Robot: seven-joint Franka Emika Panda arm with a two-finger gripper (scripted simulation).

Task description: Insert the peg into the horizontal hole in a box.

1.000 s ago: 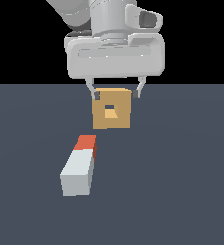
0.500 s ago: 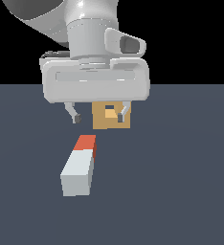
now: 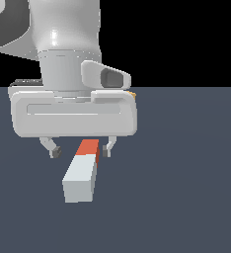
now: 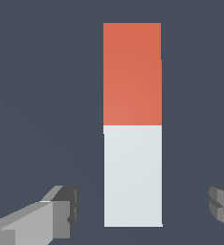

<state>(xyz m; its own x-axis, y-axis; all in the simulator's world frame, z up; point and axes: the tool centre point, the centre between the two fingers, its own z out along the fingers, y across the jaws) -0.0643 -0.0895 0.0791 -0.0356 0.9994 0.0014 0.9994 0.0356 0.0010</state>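
Observation:
The peg (image 3: 82, 174) lies flat on the dark floor, pale grey at the near end and orange-red at the far end. My gripper (image 3: 81, 149) hangs open above the pale grey part, one finger on each side and neither touching it. In the wrist view the peg (image 4: 132, 124) runs between the two fingertips (image 4: 59, 213), with clear gaps on both sides of the gripper (image 4: 140, 210). The box is almost wholly hidden behind my hand; only a tan sliver (image 3: 132, 93) shows at the hand's edge. The hole is hidden.
The dark blue-grey floor (image 3: 186, 188) spreads around the peg. My bulky white hand and wrist (image 3: 73, 113) fill the upper middle of the exterior view.
My hand has come forward and down from in front of the box to above the peg's pale grey part, now covering the box. The fingers stayed open. The peg has not moved.

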